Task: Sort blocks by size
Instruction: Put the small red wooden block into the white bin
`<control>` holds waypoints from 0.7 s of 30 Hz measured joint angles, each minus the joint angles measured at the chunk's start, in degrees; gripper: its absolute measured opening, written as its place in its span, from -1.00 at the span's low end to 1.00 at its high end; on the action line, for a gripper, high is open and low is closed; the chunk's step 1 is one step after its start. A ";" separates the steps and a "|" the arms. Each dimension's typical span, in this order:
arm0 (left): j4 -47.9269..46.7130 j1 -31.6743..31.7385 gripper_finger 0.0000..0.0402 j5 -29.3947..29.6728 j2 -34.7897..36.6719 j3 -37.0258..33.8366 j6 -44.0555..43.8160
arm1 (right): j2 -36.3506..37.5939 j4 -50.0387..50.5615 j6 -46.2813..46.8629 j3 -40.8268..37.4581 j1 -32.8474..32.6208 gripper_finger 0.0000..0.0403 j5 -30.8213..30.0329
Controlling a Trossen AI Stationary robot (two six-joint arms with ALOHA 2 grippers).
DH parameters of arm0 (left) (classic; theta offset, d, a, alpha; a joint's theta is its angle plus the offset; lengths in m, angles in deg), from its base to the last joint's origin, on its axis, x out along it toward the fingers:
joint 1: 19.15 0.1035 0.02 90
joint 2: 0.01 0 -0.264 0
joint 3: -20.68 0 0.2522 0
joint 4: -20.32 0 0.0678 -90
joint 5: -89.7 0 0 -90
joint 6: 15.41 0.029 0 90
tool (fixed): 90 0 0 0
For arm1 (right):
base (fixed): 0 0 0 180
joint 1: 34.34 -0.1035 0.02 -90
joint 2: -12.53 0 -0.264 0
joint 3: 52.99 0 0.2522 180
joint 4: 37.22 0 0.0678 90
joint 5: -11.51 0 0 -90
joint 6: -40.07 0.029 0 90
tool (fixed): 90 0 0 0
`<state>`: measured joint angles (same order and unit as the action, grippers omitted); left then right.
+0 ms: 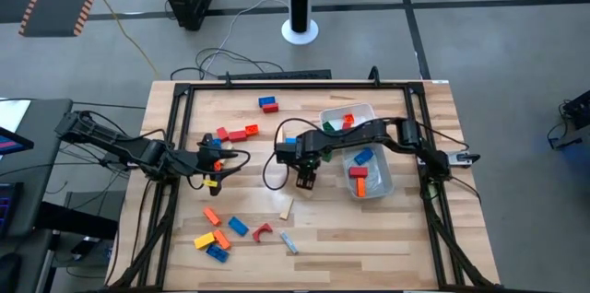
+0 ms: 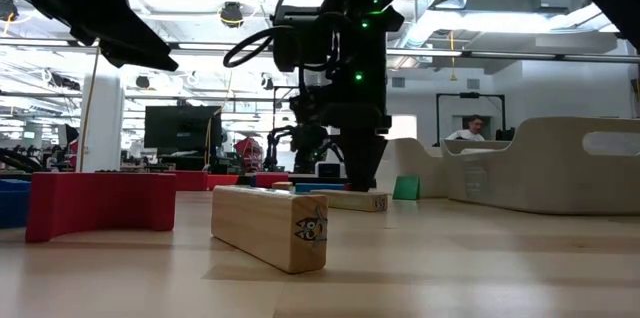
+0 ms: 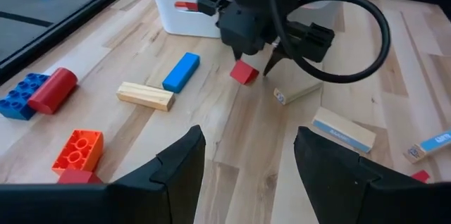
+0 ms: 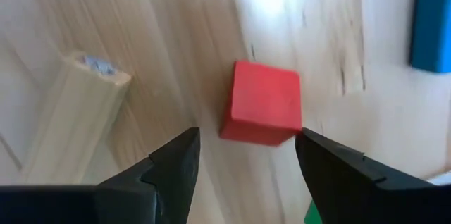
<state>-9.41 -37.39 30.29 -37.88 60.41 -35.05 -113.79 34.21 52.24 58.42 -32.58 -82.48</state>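
Wooden tabletop (image 1: pixel 387 228) carried the scattered blocks. Nearest the front edge lay an orange, yellow and blue cluster (image 1: pixel 213 239), with a tan bar (image 1: pixel 287 207) just beyond. Further back, the right gripper (image 4: pixel 245 155) hung with fingers spread wide and empty over a small red cube (image 4: pixel 262 103). The left gripper (image 3: pixel 248 155) hovered to the side, also open and empty. Farther back, one tub (image 1: pixel 380 182) held red, blue and green blocks.
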 joint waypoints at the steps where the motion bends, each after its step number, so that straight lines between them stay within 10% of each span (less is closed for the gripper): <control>1: -0.02 0.00 0.04 -0.19 0.00 0.00 -0.02 | 0.00 -0.49 0.02 0.00 0.22 0.32 0.00; 21: -0.01 0.00 0.04 -0.29 0.00 0.00 -0.09 | -0.29 -3.73 -0.79 0.00 1.58 0.16 -0.02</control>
<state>-9.42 -37.39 30.01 -37.88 60.41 -35.14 -114.08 30.48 51.45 58.42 -31.00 -82.50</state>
